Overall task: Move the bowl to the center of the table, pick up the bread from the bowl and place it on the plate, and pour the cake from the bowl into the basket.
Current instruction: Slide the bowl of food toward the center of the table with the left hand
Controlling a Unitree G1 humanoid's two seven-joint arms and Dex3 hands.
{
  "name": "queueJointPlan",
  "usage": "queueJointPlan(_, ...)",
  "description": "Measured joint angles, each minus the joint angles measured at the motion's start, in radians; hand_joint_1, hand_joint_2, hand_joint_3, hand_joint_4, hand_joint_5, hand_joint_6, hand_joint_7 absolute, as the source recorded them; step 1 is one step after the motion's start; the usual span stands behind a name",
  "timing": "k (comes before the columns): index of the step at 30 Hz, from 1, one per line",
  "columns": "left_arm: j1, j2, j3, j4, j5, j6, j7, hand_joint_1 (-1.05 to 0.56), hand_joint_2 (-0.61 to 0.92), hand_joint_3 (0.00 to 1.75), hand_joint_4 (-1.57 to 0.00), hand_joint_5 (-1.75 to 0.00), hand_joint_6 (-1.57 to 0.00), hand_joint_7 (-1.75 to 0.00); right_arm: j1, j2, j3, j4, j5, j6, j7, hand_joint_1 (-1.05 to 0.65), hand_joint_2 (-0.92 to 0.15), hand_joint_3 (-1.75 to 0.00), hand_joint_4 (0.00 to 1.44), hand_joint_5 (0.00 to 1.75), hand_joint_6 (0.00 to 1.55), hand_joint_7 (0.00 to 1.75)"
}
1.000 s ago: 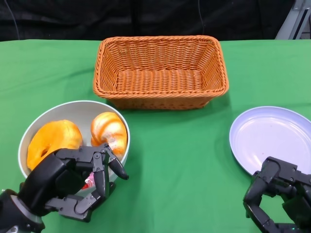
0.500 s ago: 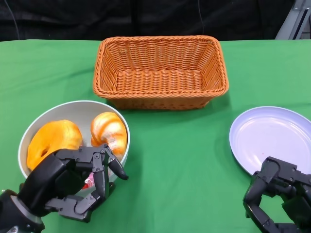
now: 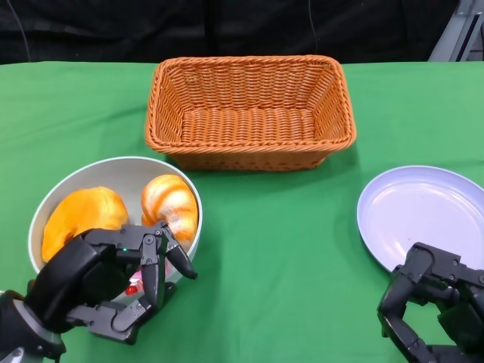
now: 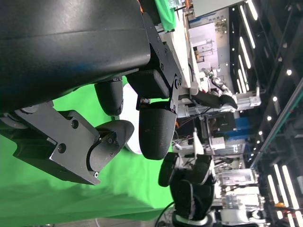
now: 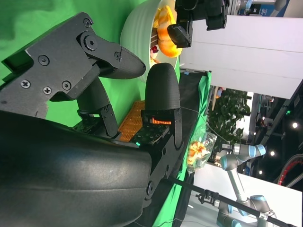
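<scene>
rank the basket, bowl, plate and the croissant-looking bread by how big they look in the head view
1. basket, clearly the largest.
2. bowl, clearly bigger than the plate, though the left hand covers the bowl's near rim and the picture's edge cuts the plate.
3. plate.
4. bread, the smallest.

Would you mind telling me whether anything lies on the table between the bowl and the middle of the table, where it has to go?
Nothing visible does: only bare green cloth lies between the bowl and the centre, below the basket.
</scene>
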Motion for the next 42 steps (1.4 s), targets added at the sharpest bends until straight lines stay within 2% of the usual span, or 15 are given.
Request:
queueJointPlan(6, 0.000, 0.000, 0.001, -0.009, -0.025, 0.049, 0.000, 0.01, 0.58, 1.17, -0.87, -1.74, -0.81, -1.52, -0.005, 0.000, 0.000, 0.009, 0.002, -0.010, 0.003, -0.17, -0.46, -1.05, 0.72, 1.74, 0.65, 1.39)
queueJointPlan(11, 0.002, 0.004, 0.021, -0.077, -0.073, 0.146, 0.033, 0.04, 0.61, 1.17, -0.92, -1.62, -0.90, -1.30, -0.009, 0.000, -0.001, 0.010, 0.010, -0.010, 0.008, -0.20, -0.46, -1.03, 0.72, 1.74, 0.65, 1.38)
queueJointPlan(15, 0.006, 0.005, 0.059, -0.104, -0.076, 0.156, 0.084, 0.03, 0.62, 1.12, -0.90, -1.59, -0.90, -1.25, -0.009, 0.000, -0.001, 0.015, 0.010, -0.010, 0.009, -0.21, -0.46, -1.02, 0.72, 1.74, 0.65, 1.37)
queueJointPlan(17, 0.010, 0.005, 0.083, -0.125, -0.081, 0.165, 0.114, -0.04, 0.62, 0.98, -0.88, -1.46, -0.93, -1.02, -0.010, 0.000, -0.001, 0.016, 0.010, -0.010, 0.009, -0.22, -0.46, -1.02, 0.72, 1.74, 0.66, 1.37)
queueJointPlan(20, 0.014, 0.005, 0.111, -0.158, -0.088, 0.171, 0.149, -0.07, 0.62, 0.91, -0.86, -1.43, -0.95, -0.91, -0.010, 0.000, -0.001, 0.016, 0.009, -0.010, 0.008, -0.22, -0.46, -1.03, 0.72, 1.74, 0.66, 1.37)
queueJointPlan(21, 0.014, 0.005, 0.114, -0.163, -0.088, 0.173, 0.154, -0.13, 0.63, 0.83, -0.83, -1.40, -0.93, -0.86, -0.010, 0.000, -0.001, 0.016, 0.009, -0.010, 0.008, -0.22, -0.46, -1.03, 0.72, 1.74, 0.66, 1.37)
queueJointPlan(22, 0.015, 0.005, 0.119, -0.164, -0.090, 0.173, 0.154, -0.27, 0.73, 0.53, -0.79, -1.33, -0.93, -0.68, -0.011, 0.000, -0.001, 0.016, 0.008, -0.010, 0.008, -0.22, -0.46, -1.03, 0.72, 1.74, 0.66, 1.37)
queueJointPlan(23, 0.014, 0.005, 0.126, -0.163, -0.094, 0.171, 0.153, -0.33, 0.81, 0.30, -0.78, -1.20, -0.95, -0.50, -0.011, 0.000, -0.001, 0.016, 0.008, -0.010, 0.008, -0.22, -0.46, -1.04, 0.72, 1.74, 0.66, 1.37)
queueJointPlan(24, 0.013, 0.005, 0.136, -0.163, -0.103, 0.164, 0.150, -0.37, 0.87, 0.13, -0.78, -1.09, -0.99, -0.32, -0.011, 0.000, -0.001, 0.017, 0.008, -0.010, 0.008, -0.22, -0.46, -1.04, 0.72, 1.74, 0.65, 1.37)
queueJointPlan(26, 0.002, 0.008, 0.161, -0.161, -0.111, 0.137, 0.146, -0.42, 0.91, 0.05, -0.77, -0.90, -1.02, -0.14, -0.011, 0.000, -0.001, 0.017, 0.008, -0.010, 0.008, -0.23, -0.46, -1.04, 0.72, 1.74, 0.65, 1.38)
queueJointPlan(28, -0.013, 0.015, 0.175, -0.155, -0.111, 0.122, 0.146, -0.45, 0.92, 0.05, -0.75, -0.72, -1.00, -0.06, -0.011, 0.000, -0.001, 0.018, 0.008, -0.010, 0.008, -0.23, -0.46, -1.04, 0.72, 1.74, 0.65, 1.38)
queueJointPlan(30, -0.023, 0.023, 0.193, -0.141, -0.103, 0.097, 0.148, -0.52, 0.92, 0.06, -0.75, -0.43, -0.92, -0.02, -0.013, 0.000, 0.000, 0.018, 0.005, -0.011, 0.007, -0.22, -0.46, -1.05, 0.72, 1.73, 0.65, 1.38)
queueJointPlan(31, -0.028, 0.025, 0.204, -0.131, -0.092, 0.080, 0.152, -0.53, 0.92, 0.06, -0.75, -0.37, -0.90, -0.01, -0.013, 0.000, 0.000, 0.019, 0.003, -0.012, 0.006, -0.22, -0.46, -1.05, 0.72, 1.73, 0.65, 1.38)
queueJointPlan(36, -0.051, 0.029, 0.241, -0.077, -0.069, 0.037, 0.198, -0.67, 0.92, 0.09, -0.68, -0.22, -0.73, 0.00, -0.013, 0.000, 0.000, 0.019, -0.005, -0.012, 0.006, -0.21, -0.46, -1.05, 0.72, 1.73, 0.65, 1.38)
queueJointPlan(42, -0.082, 0.044, 0.278, -0.013, -0.040, 0.011, 0.253, -0.73, 0.92, 0.18, -0.62, -0.14, -0.62, 0.00, -0.013, 0.001, 0.001, 0.019, -0.002, -0.012, 0.008, -0.22, -0.46, -1.04, 0.72, 1.74, 0.65, 1.38)
